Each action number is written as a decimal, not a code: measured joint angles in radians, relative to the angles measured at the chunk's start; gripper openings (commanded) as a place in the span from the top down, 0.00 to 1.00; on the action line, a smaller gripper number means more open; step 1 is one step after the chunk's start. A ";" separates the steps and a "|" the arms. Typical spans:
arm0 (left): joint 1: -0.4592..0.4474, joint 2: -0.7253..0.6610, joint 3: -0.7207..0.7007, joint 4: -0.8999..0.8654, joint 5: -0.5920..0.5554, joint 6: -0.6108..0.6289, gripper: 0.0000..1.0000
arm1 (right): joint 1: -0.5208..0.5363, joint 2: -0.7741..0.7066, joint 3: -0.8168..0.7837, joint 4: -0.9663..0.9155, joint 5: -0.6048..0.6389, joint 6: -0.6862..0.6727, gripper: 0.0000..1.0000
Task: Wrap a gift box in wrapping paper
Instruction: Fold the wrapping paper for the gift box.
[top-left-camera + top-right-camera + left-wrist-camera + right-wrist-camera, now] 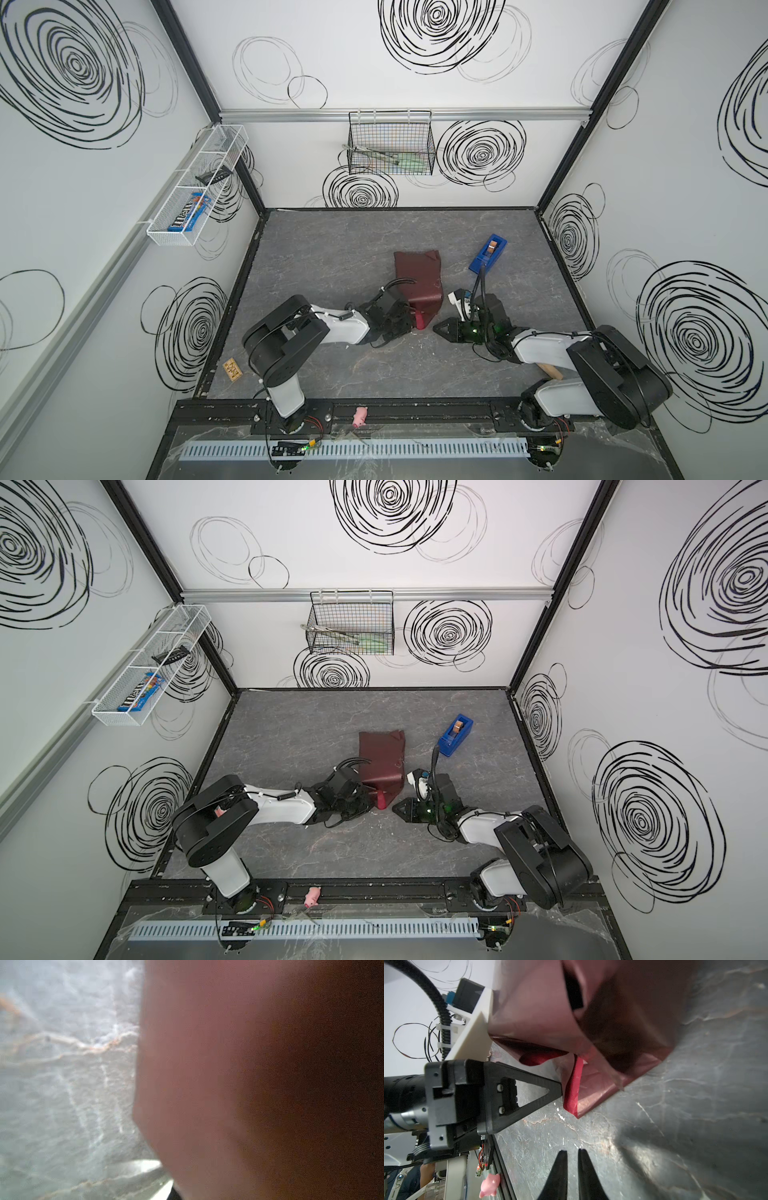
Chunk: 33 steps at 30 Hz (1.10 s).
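Note:
The maroon wrapping paper (417, 278) (382, 756) lies in a creased, folded bundle mid-table. The gift box is hidden under it. A brighter red flap (574, 1084) hangs from the bundle's near end. My left gripper (410, 322) (561, 1091) is shut, with its tips on that flap's edge. Paper (228, 1074) fills most of the left wrist view and hides those jaws. My right gripper (436, 328) (572, 1150) hovers low over bare table just right of the flap. Its fingers stand a narrow gap apart with nothing between them.
A blue tape dispenser (488, 253) (456, 734) stands at the back right of the grey table (332, 257). A pink pig toy (360, 417) sits on the front rail. A small wooden block (232, 368) lies front left. Wire baskets (390, 143) hang on the walls.

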<state>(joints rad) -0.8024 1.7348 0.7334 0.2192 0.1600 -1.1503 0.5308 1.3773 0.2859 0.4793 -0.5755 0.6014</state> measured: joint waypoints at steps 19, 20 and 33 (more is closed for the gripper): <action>0.028 -0.001 -0.038 0.111 0.064 0.051 0.76 | 0.000 0.049 -0.005 0.027 -0.014 0.000 0.75; 0.028 -0.001 -0.038 0.110 0.063 0.052 0.74 | 0.002 0.051 -0.005 0.029 -0.015 0.000 0.74; 0.023 -0.003 -0.014 0.074 0.061 0.055 0.58 | 0.022 0.136 0.009 0.087 -0.031 0.012 0.70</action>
<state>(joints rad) -0.7795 1.7317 0.7189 0.2935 0.2211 -1.0950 0.5526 1.5135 0.2951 0.5659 -0.6064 0.6132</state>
